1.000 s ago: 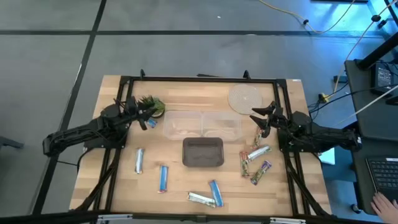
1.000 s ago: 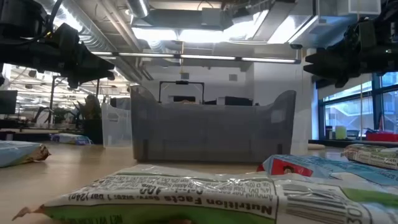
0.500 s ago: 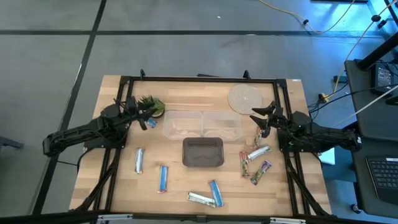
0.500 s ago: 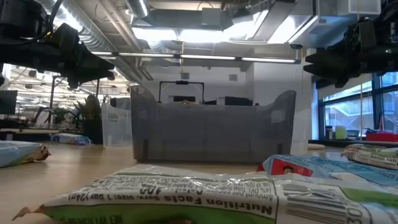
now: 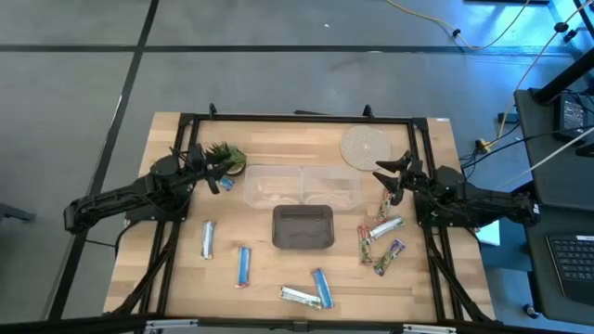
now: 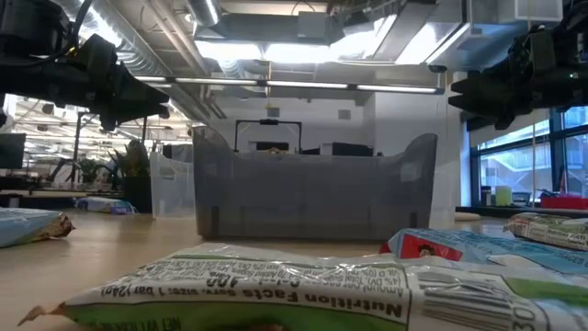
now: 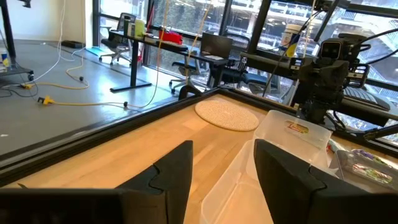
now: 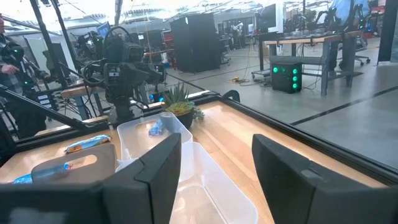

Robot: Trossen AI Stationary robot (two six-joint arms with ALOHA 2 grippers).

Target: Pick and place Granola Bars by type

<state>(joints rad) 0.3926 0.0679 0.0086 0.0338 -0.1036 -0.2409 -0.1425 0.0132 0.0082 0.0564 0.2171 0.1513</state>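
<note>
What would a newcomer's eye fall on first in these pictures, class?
Probably the dark bin at the table's middle, with wrapped granola bars scattered around its near side. Next, the two arms: left gripper by the potted plant, right gripper near the woven coaster, both open.

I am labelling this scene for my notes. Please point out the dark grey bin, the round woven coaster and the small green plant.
dark grey bin [image 5: 303, 227], high view, on its floor.
round woven coaster [image 5: 364, 146], high view, on its centre.
small green plant [image 5: 225, 156], high view, on its leaves.
</note>
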